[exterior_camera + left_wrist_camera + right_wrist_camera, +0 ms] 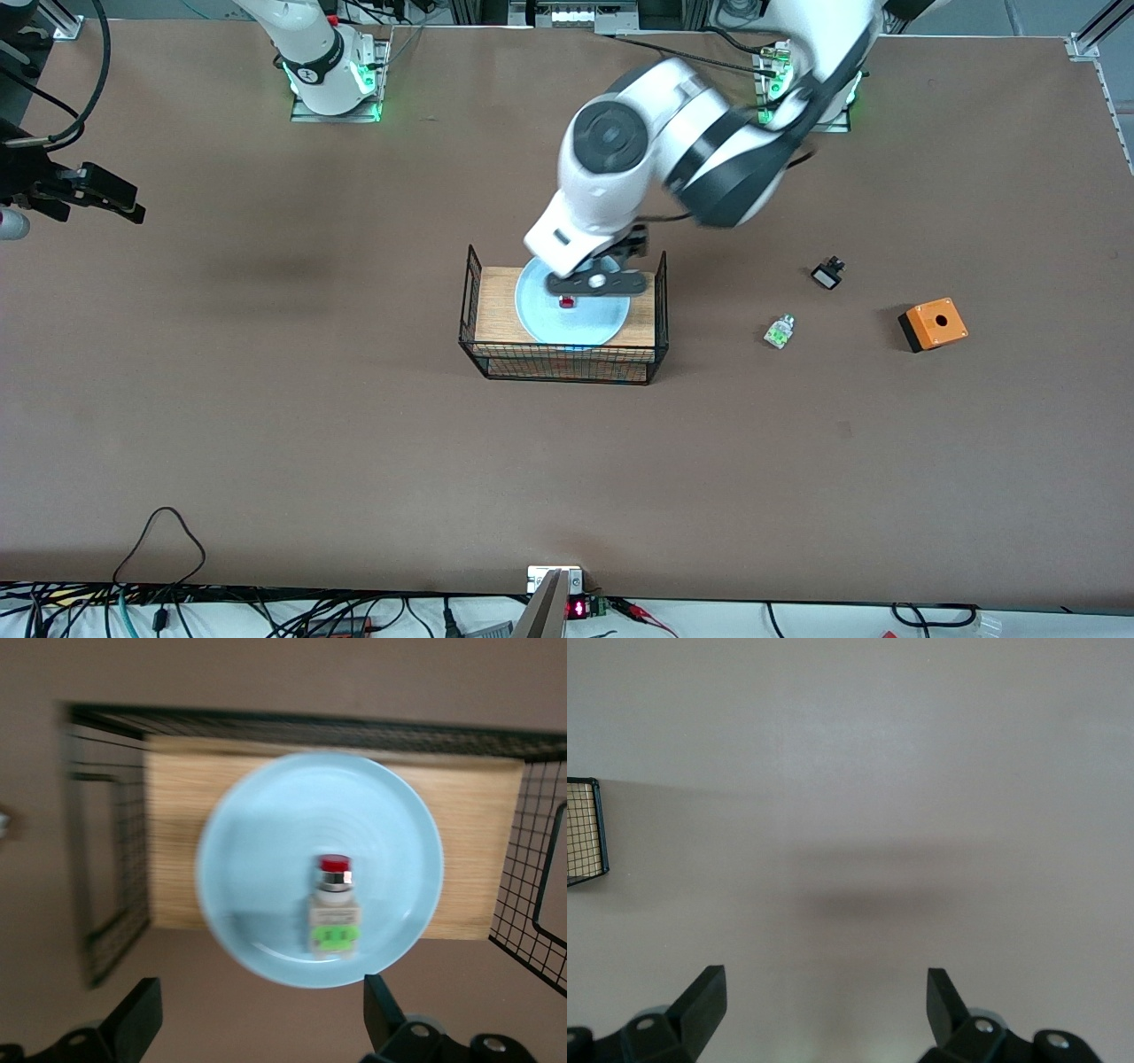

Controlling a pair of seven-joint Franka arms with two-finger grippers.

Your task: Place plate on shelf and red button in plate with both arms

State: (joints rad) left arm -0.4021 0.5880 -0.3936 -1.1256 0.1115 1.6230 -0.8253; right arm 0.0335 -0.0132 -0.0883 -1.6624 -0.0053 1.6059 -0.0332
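A black wire-mesh basket [562, 359] with a wooden board inside sits at the centre of the front view on the brown worktop [354, 425]. In it lies the round, shallow, glossy pale light-blue plate [542, 321], resting on the board. On the plate, just below its middle in my left wrist view, stands the small white-and-green push-button switch with a red cap [334, 912], touching nothing but the plate.

My left arm reaches from its base at the upper right of the front view down to the basket, wrist bent so my left pincer [595, 282] hangs over the plate. Its fingers [137, 1014] stand wide apart with the button between and below them, gripping nothing.

My right arm waits; my right pincer [106, 197] hangs at the upper left edge of the front view over bare worktop, fingers [706, 1001] spread wide and empty, a corner of the basket showing at the edge of its wrist view.
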